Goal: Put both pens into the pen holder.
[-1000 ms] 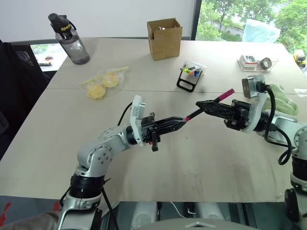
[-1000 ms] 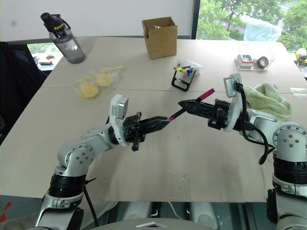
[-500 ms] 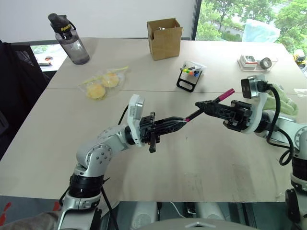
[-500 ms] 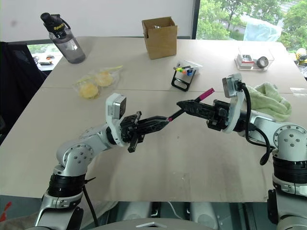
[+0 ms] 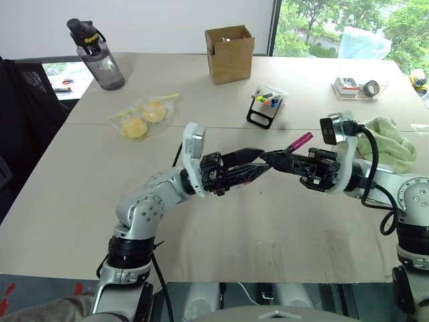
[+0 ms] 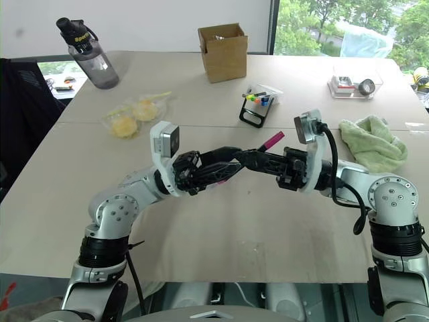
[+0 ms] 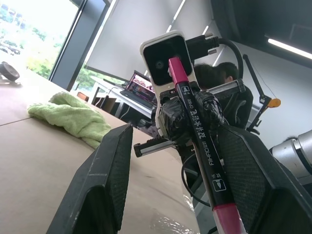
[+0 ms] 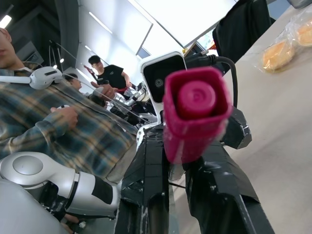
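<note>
We see the two arms meeting over the middle of the pale, matte wooden table (image 5: 80,201); our right gripper (image 5: 268,158) is clamped shut on the pink pen (image 5: 297,141), a slim black barrel with a square magenta cap that slants up to the right above the fingers; our left gripper (image 5: 258,161) has its ribbed black fingers (image 7: 105,180) parted, one on each side of the pen's lower end, not pressing it. The pen holder (image 5: 267,104), a small clear box on a black wire stand holding short coloured markers, sits in the upper middle of the frame, well apart from the pen; behind it stands a brown cardboard box (image 5: 230,54); a crumpled green cloth (image 6: 372,142) lies at the right. A second ago the left fingers were pinched on the pen's lower tip; now they have opened; both arms have drawn closer together.
</note>
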Controlling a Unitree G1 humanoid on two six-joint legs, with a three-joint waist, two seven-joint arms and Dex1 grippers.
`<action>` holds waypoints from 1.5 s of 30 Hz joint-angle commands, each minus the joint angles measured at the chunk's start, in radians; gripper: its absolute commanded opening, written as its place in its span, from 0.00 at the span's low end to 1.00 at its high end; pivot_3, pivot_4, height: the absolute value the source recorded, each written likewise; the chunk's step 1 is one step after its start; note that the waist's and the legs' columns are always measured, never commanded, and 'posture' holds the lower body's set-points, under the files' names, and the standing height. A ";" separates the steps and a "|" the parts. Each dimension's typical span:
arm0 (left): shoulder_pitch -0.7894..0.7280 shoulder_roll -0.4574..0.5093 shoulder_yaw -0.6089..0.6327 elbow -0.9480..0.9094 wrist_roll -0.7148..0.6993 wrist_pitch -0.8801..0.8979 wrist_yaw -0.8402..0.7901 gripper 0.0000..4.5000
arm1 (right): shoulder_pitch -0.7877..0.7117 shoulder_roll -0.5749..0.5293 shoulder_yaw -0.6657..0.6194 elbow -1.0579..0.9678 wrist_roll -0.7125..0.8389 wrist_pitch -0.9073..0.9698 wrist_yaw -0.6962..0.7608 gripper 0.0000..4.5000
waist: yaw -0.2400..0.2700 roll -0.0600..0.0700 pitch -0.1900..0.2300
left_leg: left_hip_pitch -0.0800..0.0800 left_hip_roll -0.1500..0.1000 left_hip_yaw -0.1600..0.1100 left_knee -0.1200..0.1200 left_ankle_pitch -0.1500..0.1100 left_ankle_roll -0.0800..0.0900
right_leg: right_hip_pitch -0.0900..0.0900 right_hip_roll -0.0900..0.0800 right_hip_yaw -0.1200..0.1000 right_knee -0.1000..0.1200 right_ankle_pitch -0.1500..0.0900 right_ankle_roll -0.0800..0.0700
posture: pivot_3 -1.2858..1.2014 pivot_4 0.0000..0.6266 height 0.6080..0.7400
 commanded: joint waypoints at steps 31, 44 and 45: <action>-0.029 0.338 0.133 -0.127 0.208 -0.003 0.236 0.64 | -0.391 0.101 0.339 0.425 -1.505 -1.094 0.048 0.00 | -0.005 0.001 0.003 | -0.014 0.000 0.002 0.001 0.003 -0.005 | -0.015 -0.003 0.000 0.001 0.001 0.001 | 0.52 0.24 0.97; -0.101 0.291 0.144 -0.109 0.254 0.021 0.362 0.64 | -0.522 0.187 0.349 0.708 -1.753 -1.372 -0.025 0.00 | -0.022 0.001 0.003 | -0.013 0.000 0.003 0.001 0.004 -0.006 | -0.016 -0.005 0.000 0.004 0.001 0.001 | 0.52 0.24 0.97; -0.102 0.296 0.140 -0.110 0.260 0.021 0.361 0.64 | -0.525 0.192 0.348 0.718 -1.757 -1.375 -0.022 0.00 | -0.023 0.001 0.003 | -0.013 0.000 0.004 0.001 0.004 -0.006 | -0.016 -0.005 0.000 0.005 0.001 0.001 | 0.52 0.24 0.97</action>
